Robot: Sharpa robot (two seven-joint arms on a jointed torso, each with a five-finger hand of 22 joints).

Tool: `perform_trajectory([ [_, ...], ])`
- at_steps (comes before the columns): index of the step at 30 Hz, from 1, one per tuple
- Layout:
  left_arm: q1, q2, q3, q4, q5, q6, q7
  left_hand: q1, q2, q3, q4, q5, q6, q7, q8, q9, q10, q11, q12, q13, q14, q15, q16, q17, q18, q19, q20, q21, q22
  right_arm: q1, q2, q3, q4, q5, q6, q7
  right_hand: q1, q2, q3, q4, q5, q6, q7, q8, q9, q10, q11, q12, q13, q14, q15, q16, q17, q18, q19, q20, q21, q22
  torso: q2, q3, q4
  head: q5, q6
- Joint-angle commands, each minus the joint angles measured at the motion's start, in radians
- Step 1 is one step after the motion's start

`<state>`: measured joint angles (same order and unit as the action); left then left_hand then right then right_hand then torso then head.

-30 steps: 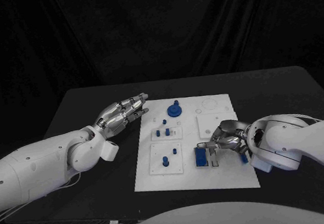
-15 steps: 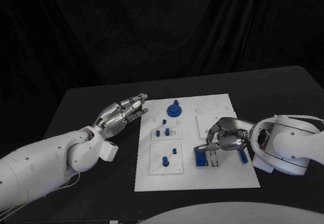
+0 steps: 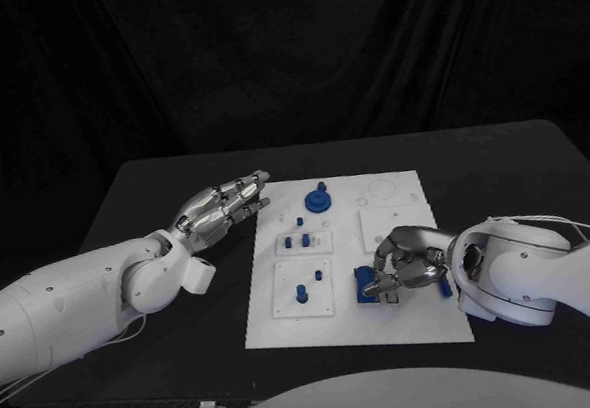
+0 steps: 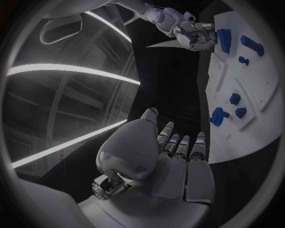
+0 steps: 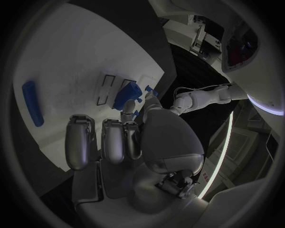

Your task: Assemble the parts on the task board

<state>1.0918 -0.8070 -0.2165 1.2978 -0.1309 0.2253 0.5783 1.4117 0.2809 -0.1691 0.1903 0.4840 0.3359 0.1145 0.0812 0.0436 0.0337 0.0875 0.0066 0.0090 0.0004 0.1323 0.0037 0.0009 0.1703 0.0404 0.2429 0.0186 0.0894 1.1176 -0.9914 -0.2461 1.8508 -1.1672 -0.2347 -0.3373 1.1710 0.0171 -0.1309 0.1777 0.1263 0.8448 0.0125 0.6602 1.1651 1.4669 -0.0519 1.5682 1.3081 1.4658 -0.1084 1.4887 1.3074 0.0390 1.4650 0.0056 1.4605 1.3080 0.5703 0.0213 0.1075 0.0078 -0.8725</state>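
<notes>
— Parts: what differs on the task board (image 3: pixel 405 326)?
— Since a second ago the right hand (image 3: pixel 407 263) has shifted slightly over the blue block (image 3: pixel 375 286) in the near slot, pinching it.
— And the left hand (image 3: pixel 223 207)?
— Unmoved beside the board's far corner, fingers apart, holding nothing. Small pegs (image 3: pixel 296 241) stand in the recessed panels.

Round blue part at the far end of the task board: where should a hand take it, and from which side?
Probably by its upright stem, coming from above: the round blue part lies flat on the task board, so its low rim gives little to pinch. The open left hand is nearest.
</notes>
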Motion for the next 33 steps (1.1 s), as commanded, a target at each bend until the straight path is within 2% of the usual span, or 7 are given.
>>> perform_trajectory([
  [1, -0.001, 0.002, 0.001, 0.003, 0.007, 0.013, 0.010, -0.011, 0.000, 0.003, -0.003, -0.003, -0.003, 0.006, 0.005, 0.001, 0.000, 0.006, 0.003, 0.001, 0.000, 0.009, -0.004, -0.001, 0.009, 0.000, 0.008, 0.004, 0.000, -0.007, 0.003, 0.000, -0.005, -0.050, 0.034, -0.019, 0.022, 0.003, 0.007, -0.013, 0.052, -0.005, -0.006, 0.012, 0.015, 0.104, -0.009, 0.003, 0.263, 0.066, -0.009, -0.004, 0.042, -0.009, 0.054, -0.008, -0.006, 0.224, -0.001, -0.0008, 0.0000, 0.001, 0.000],
  [10, -0.002, 0.004, 0.001, 0.002, 0.007, 0.015, 0.009, -0.011, 0.000, 0.004, -0.003, -0.003, -0.003, 0.006, 0.005, 0.001, 0.000, 0.006, 0.003, 0.001, 0.000, 0.009, -0.004, -0.001, 0.009, 0.000, 0.008, 0.004, 0.000, -0.013, 0.011, 0.000, -0.017, -0.060, 0.013, -0.018, 0.065, 0.017, 0.041, -0.037, 0.174, 0.005, -0.016, 0.008, 0.028, 0.104, -0.018, 0.003, 0.263, 0.067, -0.015, -0.003, 0.044, -0.010, 0.055, -0.014, -0.005, 0.224, -0.002, 0.0006, 0.0008, 0.003, 0.000],
  [18, -0.002, 0.004, 0.001, 0.001, 0.007, 0.017, 0.007, -0.011, 0.000, 0.004, -0.003, -0.003, -0.003, 0.006, 0.005, 0.001, 0.000, 0.006, 0.003, 0.001, 0.000, 0.009, -0.004, -0.001, 0.009, 0.000, 0.008, 0.004, 0.000, -0.014, 0.010, 0.000, -0.022, -0.061, -0.019, -0.007, 0.074, 0.004, 0.110, -0.022, 0.425, 0.010, -0.023, -0.021, 0.026, 0.104, -0.025, 0.003, 0.263, 0.067, -0.022, -0.003, 0.045, -0.010, 0.056, -0.021, -0.003, 0.225, -0.003, -0.0003, -0.0021, 0.004, 0.000],
  [23, -0.003, 0.005, 0.001, 0.000, 0.007, 0.019, 0.006, -0.011, 0.001, 0.005, -0.004, -0.002, -0.003, 0.006, 0.005, 0.001, 0.000, 0.006, 0.003, 0.002, 0.000, 0.010, -0.004, -0.001, 0.009, 0.000, 0.009, 0.004, 0.000, -0.014, 0.012, 0.000, -0.024, -0.061, -0.024, -0.004, 0.076, -0.022, 0.158, -0.012, 0.505, 0.011, -0.024, -0.035, 0.023, 0.104, -0.026, 0.003, 0.263, 0.067, -0.023, -0.004, 0.042, -0.010, 0.055, -0.022, -0.004, 0.225, -0.003, -0.0004, -0.0021, 0.003, 0.000],
  [27, -0.004, 0.005, 0.001, -0.001, 0.007, 0.021, 0.004, -0.011, 0.001, 0.006, -0.004, -0.002, -0.002, 0.006, 0.006, 0.001, 0.001, 0.007, 0.003, 0.002, 0.000, 0.011, -0.004, -0.001, 0.009, 0.000, 0.009, 0.004, 0.000, -0.014, 0.013, 0.000, -0.024, -0.061, -0.020, -0.005, 0.077, -0.035, 0.181, -0.010, 0.495, 0.014, -0.023, -0.039, 0.022, 0.104, -0.025, 0.003, 0.263, 0.067, -0.023, -0.005, 0.041, -0.010, 0.055, -0.022, -0.005, 0.225, -0.002, 0.0000, 0.0000, 0.001, 0.000],
  [31, -0.004, 0.004, 0.001, -0.001, 0.007, 0.022, 0.003, -0.012, 0.002, 0.007, -0.005, -0.001, 0.000, 0.008, 0.007, 0.001, 0.002, 0.009, 0.004, 0.002, 0.000, 0.013, -0.004, -0.001, 0.009, 0.001, 0.010, 0.004, 0.000, -0.015, 0.015, 0.000, -0.025, -0.061, -0.001, -0.014, 0.076, -0.055, 0.205, -0.013, 0.261, 0.027, -0.019, -0.035, 0.033, 0.104, -0.022, 0.003, 0.263, 0.066, -0.020, -0.006, 0.040, -0.010, 0.054, -0.020, -0.005, 0.224, -0.002, -0.0004, -0.0010, 0.002, 0.000],
  [33, -0.004, 0.004, 0.001, -0.001, 0.007, 0.022, 0.003, -0.012, 0.002, 0.008, -0.006, -0.001, 0.001, 0.008, 0.007, 0.001, 0.002, 0.009, 0.004, 0.002, 0.000, 0.014, -0.003, -0.001, 0.008, 0.001, 0.010, 0.005, 0.000, -0.016, 0.016, 0.000, -0.027, -0.061, 0.010, -0.019, 0.077, -0.060, 0.203, -0.019, 0.188, 0.031, -0.017, -0.033, 0.039, 0.104, -0.020, 0.003, 0.263, 0.066, -0.018, -0.006, 0.039, -0.010, 0.054, -0.018, -0.007, 0.224, -0.002, -0.0004, -0.0007, 0.003, 0.000],
])
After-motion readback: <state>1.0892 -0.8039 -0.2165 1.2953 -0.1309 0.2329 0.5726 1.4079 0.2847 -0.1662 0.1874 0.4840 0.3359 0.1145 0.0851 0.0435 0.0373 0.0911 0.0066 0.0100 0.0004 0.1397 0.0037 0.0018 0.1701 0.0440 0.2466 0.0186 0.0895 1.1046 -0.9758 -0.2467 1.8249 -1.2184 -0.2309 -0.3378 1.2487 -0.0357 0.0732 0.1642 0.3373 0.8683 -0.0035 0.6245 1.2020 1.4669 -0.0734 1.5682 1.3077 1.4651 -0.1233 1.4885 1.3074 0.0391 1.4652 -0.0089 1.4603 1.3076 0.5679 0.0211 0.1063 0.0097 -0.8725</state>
